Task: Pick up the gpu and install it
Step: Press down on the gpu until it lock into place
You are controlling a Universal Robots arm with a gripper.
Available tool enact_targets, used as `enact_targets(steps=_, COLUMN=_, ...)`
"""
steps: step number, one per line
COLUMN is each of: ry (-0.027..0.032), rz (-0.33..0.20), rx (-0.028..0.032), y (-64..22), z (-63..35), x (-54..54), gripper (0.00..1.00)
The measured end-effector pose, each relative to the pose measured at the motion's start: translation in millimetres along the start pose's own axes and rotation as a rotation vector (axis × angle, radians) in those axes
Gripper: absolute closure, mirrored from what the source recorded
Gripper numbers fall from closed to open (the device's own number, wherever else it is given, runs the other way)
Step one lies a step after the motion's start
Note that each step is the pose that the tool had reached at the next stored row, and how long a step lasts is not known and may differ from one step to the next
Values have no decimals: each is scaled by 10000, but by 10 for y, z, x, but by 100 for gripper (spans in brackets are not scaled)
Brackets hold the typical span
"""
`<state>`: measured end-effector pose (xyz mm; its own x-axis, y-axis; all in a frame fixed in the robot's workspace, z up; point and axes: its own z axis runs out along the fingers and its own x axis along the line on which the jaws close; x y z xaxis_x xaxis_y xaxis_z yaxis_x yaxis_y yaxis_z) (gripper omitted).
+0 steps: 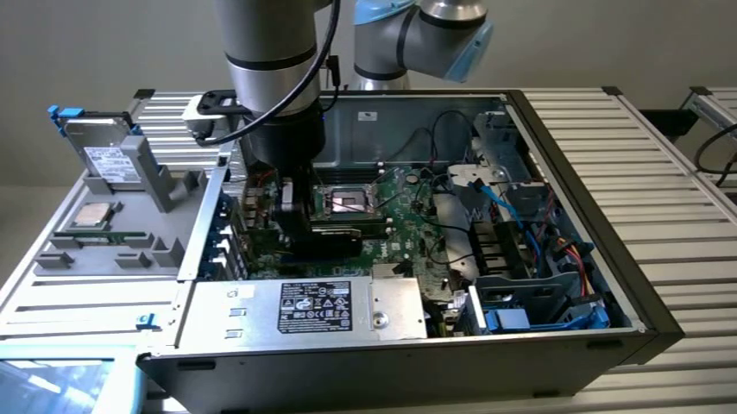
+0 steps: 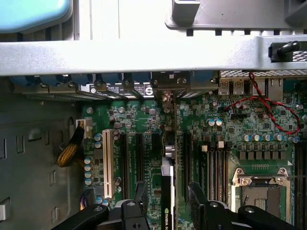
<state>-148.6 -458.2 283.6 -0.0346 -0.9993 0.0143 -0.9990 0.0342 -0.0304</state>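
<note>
The arm reaches down into the open computer case (image 1: pixel 645 285), its gripper (image 1: pixel 302 226) low over the motherboard (image 1: pixel 403 216) near the case's rear wall, at the exterior view's left. In the wrist view the gripper (image 2: pixel 165 206) is part open around the gpu (image 2: pixel 166 187): a black padded finger (image 2: pixel 197 199) stands on either side of the thin card, which is seen edge-on. The card's long axis runs along the expansion slots (image 2: pixel 125 163), parallel to the white slot (image 2: pixel 106 163), and its far end points toward the rear bracket openings (image 2: pixel 120 88) of the case. The card stands upright on its long edge in the slot region.

The step in hand appears to be grasping: the card stands in its slot, and whether it is fully seated cannot be told. The next move would be to close the fingers on the card, whose bracket end is already at the rear opening. Outside the case, a drive (image 1: pixel 110 159) and a processor chip (image 1: pixel 95 216) rest on the grey fixture tray (image 1: pixel 173 185).
</note>
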Motion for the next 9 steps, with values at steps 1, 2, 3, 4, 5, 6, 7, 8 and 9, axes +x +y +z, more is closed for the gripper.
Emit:
enact_targets(steps=1, ry=0, rz=0, rx=0, y=0, z=0, x=0, gripper=52)
enact_targets(steps=2, ry=0, rz=0, rx=0, y=0, z=0, x=0, gripper=52)
enact_targets(steps=3, ry=0, rz=0, rx=0, y=0, z=0, x=0, gripper=55)
enact_targets(steps=4, ry=0, rz=0, rx=0, y=0, z=0, x=0, gripper=55)
enact_targets(steps=5, ry=0, rz=0, rx=0, y=0, z=0, x=0, gripper=61)
enact_targets(steps=6, ry=0, rz=0, rx=0, y=0, z=0, x=0, gripper=67)
enact_targets(steps=7, ry=0, rz=0, rx=0, y=0, z=0, x=0, gripper=67)
enact_targets(steps=8, ry=0, rz=3, rx=0, y=0, z=0, x=0, gripper=79)
enact_targets(steps=9, ry=0, rz=5, rx=0, y=-2, z=0, x=0, gripper=79)
